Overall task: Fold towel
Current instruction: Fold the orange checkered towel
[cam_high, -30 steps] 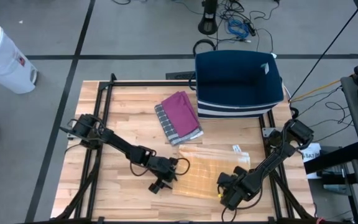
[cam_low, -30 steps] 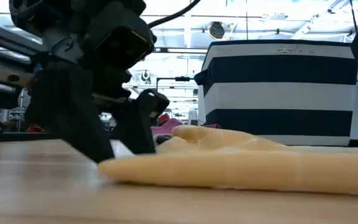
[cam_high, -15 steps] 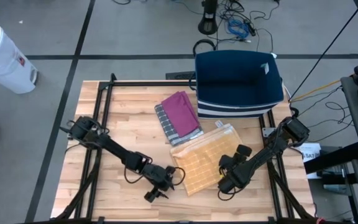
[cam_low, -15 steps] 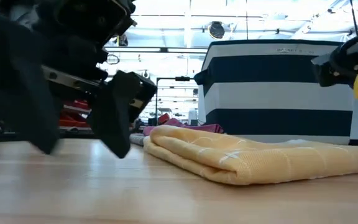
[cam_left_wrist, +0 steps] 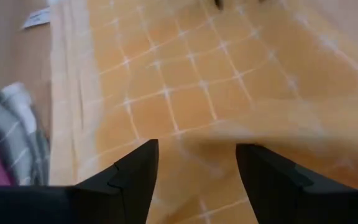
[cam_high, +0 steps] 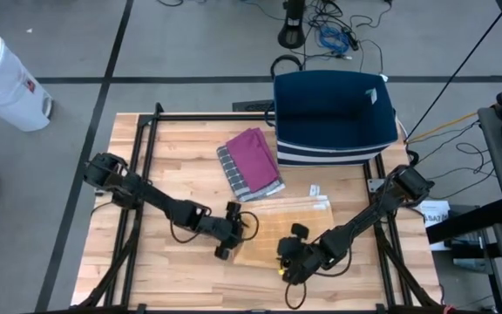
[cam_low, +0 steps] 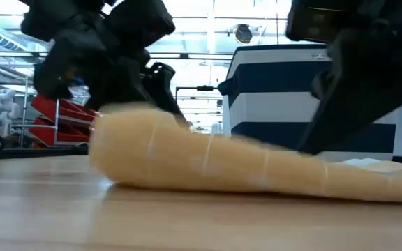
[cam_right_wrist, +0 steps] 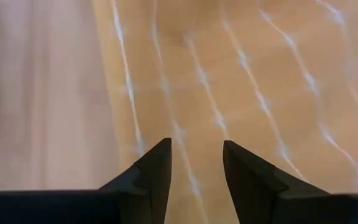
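Left pincer (cam_high: pixel 231 228) released, right pincer (cam_high: pixel 284 258) parted, soft yellow grid-woven towel (cam_high: pixel 277 228), wooden table (cam_high: pixel 181 174).

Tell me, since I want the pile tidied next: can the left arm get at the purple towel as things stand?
Probably yes. The left hand is open at the yellow towel's edge, and the purple towel lies just beyond it on bare table, with nothing between.

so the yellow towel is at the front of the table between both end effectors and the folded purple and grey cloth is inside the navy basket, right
Not quite. The purple and grey cloth lies on the table beside the navy basket, not inside it, as the high view shows. The rest holds: the yellow towel is at the front, between the left end effector and the right end effector.
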Motion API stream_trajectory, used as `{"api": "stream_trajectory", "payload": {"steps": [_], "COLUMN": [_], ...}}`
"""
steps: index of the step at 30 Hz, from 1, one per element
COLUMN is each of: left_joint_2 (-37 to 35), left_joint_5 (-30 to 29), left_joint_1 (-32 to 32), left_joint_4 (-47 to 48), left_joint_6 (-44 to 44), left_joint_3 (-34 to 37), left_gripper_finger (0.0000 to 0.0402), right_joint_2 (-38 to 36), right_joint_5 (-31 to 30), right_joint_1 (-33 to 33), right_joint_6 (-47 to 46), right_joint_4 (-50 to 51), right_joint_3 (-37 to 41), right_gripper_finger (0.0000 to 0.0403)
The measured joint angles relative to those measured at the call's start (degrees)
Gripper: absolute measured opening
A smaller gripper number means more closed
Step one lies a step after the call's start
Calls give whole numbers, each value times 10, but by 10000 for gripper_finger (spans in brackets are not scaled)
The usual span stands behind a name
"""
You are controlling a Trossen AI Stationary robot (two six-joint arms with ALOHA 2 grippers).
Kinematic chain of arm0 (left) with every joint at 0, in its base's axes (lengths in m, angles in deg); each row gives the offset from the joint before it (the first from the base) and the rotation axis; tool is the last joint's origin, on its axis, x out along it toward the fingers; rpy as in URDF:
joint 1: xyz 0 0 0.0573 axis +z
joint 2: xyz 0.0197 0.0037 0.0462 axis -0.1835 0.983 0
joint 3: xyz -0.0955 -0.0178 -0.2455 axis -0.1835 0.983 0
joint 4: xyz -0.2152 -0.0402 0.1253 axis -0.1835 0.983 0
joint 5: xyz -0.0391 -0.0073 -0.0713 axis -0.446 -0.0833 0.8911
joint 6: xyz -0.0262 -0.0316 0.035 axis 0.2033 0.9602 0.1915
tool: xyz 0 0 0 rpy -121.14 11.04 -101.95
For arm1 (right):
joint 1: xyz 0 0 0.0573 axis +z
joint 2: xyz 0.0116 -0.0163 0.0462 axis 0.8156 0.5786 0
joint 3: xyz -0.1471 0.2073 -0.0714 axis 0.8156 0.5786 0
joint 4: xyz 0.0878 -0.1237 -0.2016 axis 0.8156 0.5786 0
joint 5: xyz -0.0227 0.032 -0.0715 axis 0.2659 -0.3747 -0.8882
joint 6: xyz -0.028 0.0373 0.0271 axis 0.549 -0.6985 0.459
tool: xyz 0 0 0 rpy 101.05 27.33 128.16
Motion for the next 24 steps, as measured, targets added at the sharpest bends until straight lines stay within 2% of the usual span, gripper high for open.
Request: {"api": "stream_trajectory", "payload": {"steps": [2,5,12,18,21,24], "left_joint_2": [-2,-2,2,8,9,9], "left_joint_5": [56,143,176,286,285,219], "left_joint_1": [8,13,2,-1,-10,-17], "left_joint_4": [-7,-2,-1,5,13,25], "left_joint_6": [0,3,1,26,30,29], "left_joint_3": [0,0,0,-1,0,-1], "left_gripper_finger": [222,222,222,222,222,222], "right_joint_2": [9,15,15,9,6,-1], "right_joint_5": [6,53,88,133,146,148], "right_joint_1": [-4,-9,19,37,48,54], "right_joint_6": [18,17,-34,-70,-58,-43], "right_joint_4": [-36,-36,7,160,252,339], "right_joint_3": [0,0,0,-4,-4,-3], "right_gripper_finger": [131,131,131,131,131,131]}}
